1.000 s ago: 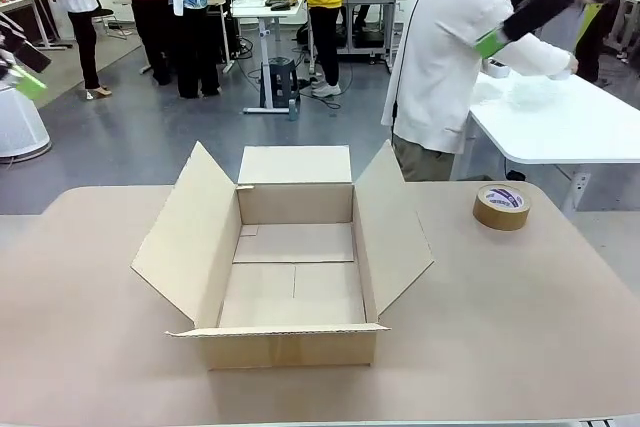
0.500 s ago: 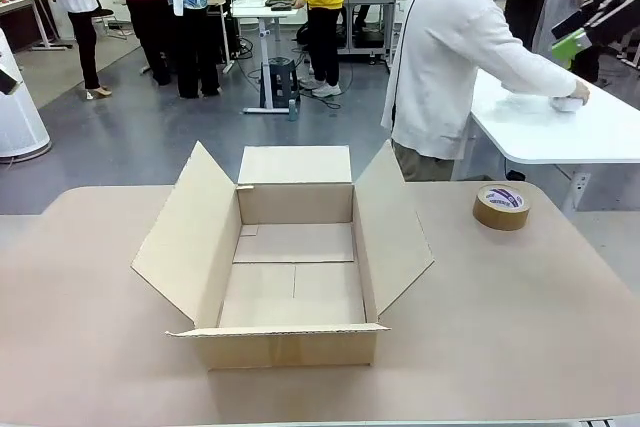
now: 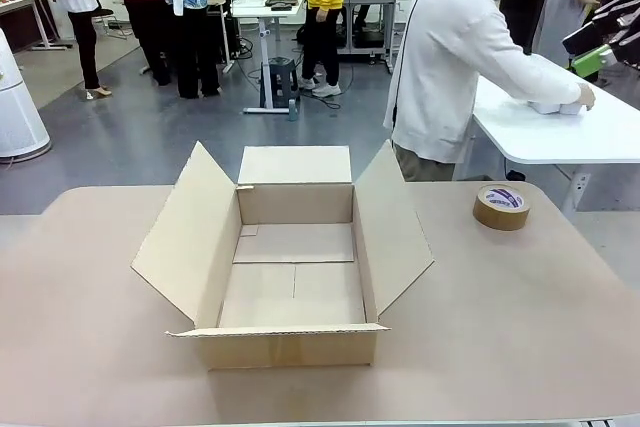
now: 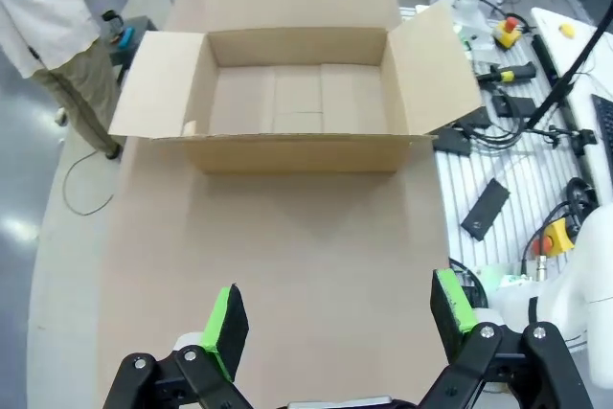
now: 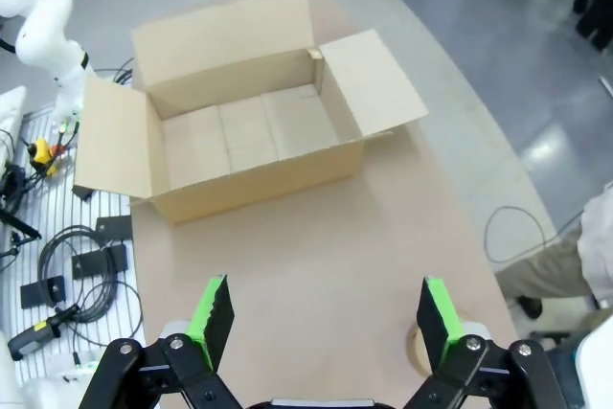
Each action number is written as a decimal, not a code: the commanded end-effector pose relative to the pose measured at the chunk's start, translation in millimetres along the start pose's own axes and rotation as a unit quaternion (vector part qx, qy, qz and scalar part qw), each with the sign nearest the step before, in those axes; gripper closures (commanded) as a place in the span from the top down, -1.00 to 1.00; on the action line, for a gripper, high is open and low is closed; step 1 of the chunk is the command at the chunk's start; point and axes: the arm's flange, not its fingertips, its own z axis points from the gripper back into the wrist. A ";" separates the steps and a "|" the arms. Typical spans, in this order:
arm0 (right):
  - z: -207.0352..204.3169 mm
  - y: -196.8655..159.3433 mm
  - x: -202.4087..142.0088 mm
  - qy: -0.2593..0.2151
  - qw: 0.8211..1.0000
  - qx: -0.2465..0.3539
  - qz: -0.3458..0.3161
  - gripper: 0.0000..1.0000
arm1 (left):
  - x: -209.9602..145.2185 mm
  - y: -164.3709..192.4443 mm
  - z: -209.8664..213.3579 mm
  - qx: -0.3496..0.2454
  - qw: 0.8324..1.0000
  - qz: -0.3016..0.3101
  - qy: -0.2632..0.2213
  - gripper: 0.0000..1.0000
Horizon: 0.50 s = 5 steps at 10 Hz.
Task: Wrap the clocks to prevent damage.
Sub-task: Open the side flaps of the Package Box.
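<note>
Front view: grey workshop floor [image 3: 150, 137] lies beyond a matte tan desk [image 3: 520, 327] carrying an open cardboard box [image 3: 295, 277], flaps splayed, then a brown tape roll [image 3: 501, 207]. Far right, the clocks [image 3: 553, 105], a pale bundle, lie on a white desk [image 3: 600, 137]. Left hand [image 4: 340, 308] and right hand [image 5: 322, 306] gape empty.

I can read no text, number or sign in what I see. The round brown roll of packing tape [image 3: 502, 209] on the light brown table [image 3: 520, 332] carries a white and purple label inside its core, but its print is too small for me to make out.
</note>
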 end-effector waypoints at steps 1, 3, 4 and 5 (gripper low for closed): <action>-3.5 0.7 2.2 0.000 1.000 -0.001 0.009 1.00 | 10.4 -11.1 -13.9 0.047 0.999 0.000 0.005 1.00; -6.4 4.4 1.4 0.008 0.999 -0.004 0.034 0.95 | 5.2 -10.8 -10.6 0.072 0.997 0.003 0.003 1.00; -6.7 4.2 2.4 0.008 0.999 -0.011 0.031 -0.20 | 2.9 -9.5 -9.3 0.080 0.997 -0.002 -0.001 -0.06; -7.2 3.9 2.7 0.012 0.999 -0.011 0.028 -0.25 | -0.5 -12.3 -10.7 0.089 0.996 0.000 0.001 -0.18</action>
